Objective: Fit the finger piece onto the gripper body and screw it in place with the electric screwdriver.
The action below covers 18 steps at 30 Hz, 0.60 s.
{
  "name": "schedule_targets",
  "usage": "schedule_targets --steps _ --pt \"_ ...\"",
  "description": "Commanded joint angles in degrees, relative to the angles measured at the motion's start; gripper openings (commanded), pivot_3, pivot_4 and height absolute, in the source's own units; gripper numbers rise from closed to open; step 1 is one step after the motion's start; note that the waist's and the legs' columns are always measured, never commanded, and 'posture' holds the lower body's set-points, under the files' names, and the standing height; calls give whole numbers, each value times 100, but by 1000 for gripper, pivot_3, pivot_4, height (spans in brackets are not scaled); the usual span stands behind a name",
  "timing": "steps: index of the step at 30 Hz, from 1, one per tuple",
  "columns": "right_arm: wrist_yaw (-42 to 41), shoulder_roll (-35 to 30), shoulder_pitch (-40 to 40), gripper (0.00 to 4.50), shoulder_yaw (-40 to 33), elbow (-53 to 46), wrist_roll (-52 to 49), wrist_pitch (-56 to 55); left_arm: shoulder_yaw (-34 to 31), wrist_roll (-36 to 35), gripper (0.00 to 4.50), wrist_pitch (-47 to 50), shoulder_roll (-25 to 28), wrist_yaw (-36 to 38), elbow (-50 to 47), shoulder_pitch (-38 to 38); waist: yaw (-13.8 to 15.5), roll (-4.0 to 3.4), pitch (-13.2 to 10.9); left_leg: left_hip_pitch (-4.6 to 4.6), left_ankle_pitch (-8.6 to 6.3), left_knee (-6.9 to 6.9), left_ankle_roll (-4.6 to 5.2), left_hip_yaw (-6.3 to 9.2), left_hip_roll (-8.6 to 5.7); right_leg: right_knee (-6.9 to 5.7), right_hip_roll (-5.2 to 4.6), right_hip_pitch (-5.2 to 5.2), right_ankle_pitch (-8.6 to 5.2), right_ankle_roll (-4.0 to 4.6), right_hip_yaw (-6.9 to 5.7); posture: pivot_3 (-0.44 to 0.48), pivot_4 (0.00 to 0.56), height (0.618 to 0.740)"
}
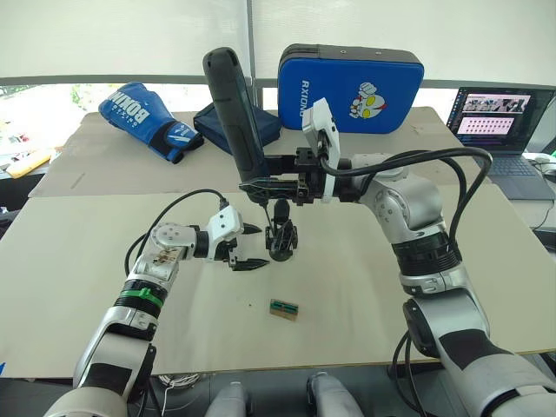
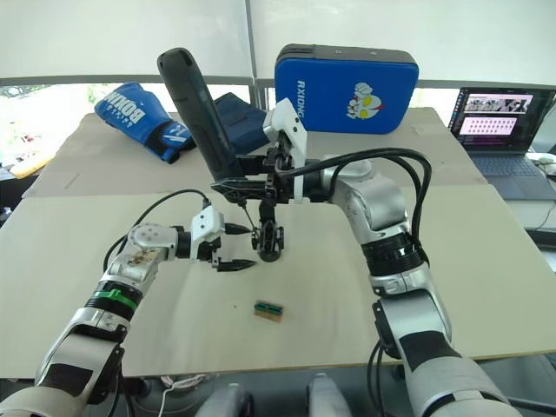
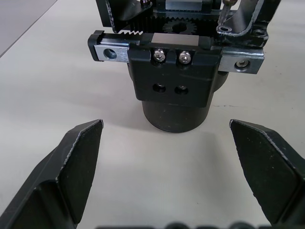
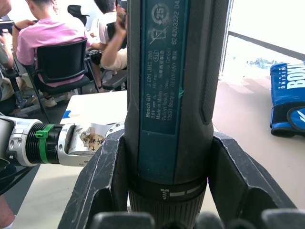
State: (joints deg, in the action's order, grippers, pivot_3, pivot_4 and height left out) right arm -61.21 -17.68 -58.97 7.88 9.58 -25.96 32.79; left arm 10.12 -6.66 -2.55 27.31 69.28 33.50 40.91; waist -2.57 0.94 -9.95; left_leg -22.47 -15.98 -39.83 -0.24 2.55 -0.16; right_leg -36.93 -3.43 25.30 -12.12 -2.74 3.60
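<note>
Screwing step: right gripper (image 1: 265, 185) is clamping the screwdriver (image 1: 236, 113) upright and tilted, bit pointing down onto the gripper body (image 1: 281, 239) standing mid-table. Left gripper (image 1: 248, 246) is sitting wide open just left of the body, not touching. Finger piece can't be told apart; next move probably needs the left steadying the body.
</note>
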Motion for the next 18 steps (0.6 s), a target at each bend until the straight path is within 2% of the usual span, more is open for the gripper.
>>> schedule_targets --steps 1,18 --pt "-45 -47 -29 1928 -192 -185 -68 -228 -73 -18 4500 -20 24 12 -124 81 0 0 0 0 0 0 0 0 0 0 0 0 0 0 0 0 150 740" --pt "-112 -114 36 1928 -157 -211 -24 -293 -71 -20 4500 -17 25 24 -139 88 1 0 0 0 0 -1 0 0 0 -1 0 -1 0 0 0 0 150 740"
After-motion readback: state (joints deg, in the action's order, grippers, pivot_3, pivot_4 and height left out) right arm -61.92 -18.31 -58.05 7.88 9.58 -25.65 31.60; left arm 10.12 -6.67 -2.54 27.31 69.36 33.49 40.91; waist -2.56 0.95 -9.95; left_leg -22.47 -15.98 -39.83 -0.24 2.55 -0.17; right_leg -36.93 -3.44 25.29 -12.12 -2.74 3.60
